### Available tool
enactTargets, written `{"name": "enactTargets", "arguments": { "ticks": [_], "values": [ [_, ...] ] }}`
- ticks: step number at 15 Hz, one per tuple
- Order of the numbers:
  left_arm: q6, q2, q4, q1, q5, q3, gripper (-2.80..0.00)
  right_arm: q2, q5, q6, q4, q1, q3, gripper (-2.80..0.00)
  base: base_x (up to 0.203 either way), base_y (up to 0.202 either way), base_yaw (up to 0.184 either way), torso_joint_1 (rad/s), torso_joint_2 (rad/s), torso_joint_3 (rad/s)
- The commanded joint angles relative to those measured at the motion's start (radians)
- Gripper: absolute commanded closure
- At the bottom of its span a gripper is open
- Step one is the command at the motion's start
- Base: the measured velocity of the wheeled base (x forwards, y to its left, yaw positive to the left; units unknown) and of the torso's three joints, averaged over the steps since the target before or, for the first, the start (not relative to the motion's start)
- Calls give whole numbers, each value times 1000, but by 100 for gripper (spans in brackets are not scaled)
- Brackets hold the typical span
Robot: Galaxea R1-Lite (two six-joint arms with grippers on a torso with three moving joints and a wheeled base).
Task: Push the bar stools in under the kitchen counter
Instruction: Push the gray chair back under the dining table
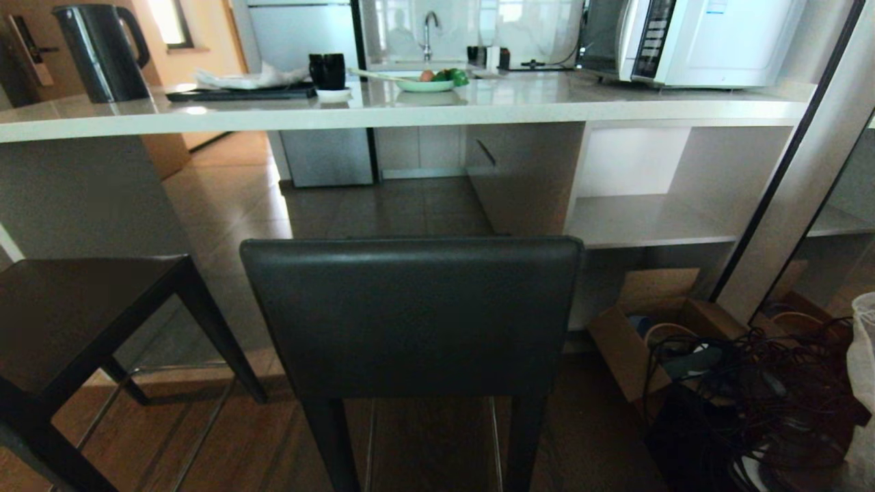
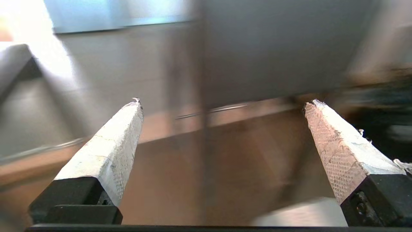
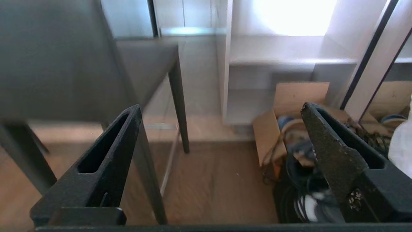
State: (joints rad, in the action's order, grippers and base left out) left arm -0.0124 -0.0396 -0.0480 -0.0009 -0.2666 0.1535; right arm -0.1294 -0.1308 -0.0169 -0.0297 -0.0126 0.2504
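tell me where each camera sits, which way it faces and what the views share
Head view: high on the robot, looking forward and down at the middle bar stool and kitchen counter; no arm shows.
Left wrist view: behind the open left claw, aimed low at blurred floor.
Right wrist view: behind the open right claw, facing a stool leg and cardboard box.
Shared: head and right wrist views both show that box and the stool.

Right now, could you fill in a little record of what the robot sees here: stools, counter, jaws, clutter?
Near stool: bar stool, backrest facing the camera, not yet under the counter
Second stool: at left, also out
Counter: kitchen counter, bearing kettle and microwave
Left gripper: jaws open, empty
Right gripper: jaws open, empty
Floor clutter: cardboard box with cables
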Motion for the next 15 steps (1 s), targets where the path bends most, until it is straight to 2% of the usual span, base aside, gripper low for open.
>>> {"name": "enactTargets", "arguments": {
  "ticks": [1, 3, 4, 6, 8, 11, 13, 15],
  "values": [
    [62, 34, 6, 1, 120, -83, -280, 134, 11, -18, -26, 6, -87, -280, 0, 0, 0, 0, 0, 0],
    [69, 34, 52, 2, 177, -126, -280, 129, 27, -40, -9, 8, -169, -280, 0, 0, 0, 0, 0, 0],
    [65, 33, 51, 2, 184, -126, -280, 129, 45, -69, 14, 8, -215, -280, 0, 0, 0, 0, 0, 0],
    [78, 33, 49, 2, 202, -125, -280, 129, 85, -172, 27, 8, -251, -280, 0, 0, 0, 0, 0, 0],
    [157, 33, 51, 2, 247, -147, -280, 129, 84, -166, 25, 8, -250, -280, 0, 0, 0, 0, 0, 0],
    [176, 35, 26, 1, 242, -146, -280, 129, 80, -169, 22, 8, -250, -280, 0, 0, 0, 0, 0, 0],
    [132, 35, 30, -1, 248, -148, -280, 129, 84, -152, 21, 8, -250, -280, 0, 0, 0, 0, 0, 0],
    [55, 35, 31, -1, 251, -148, -280, 129, 86, -137, 19, 8, -250, -280, 0, 0, 0, 0, 0, 0]
  ]
}}
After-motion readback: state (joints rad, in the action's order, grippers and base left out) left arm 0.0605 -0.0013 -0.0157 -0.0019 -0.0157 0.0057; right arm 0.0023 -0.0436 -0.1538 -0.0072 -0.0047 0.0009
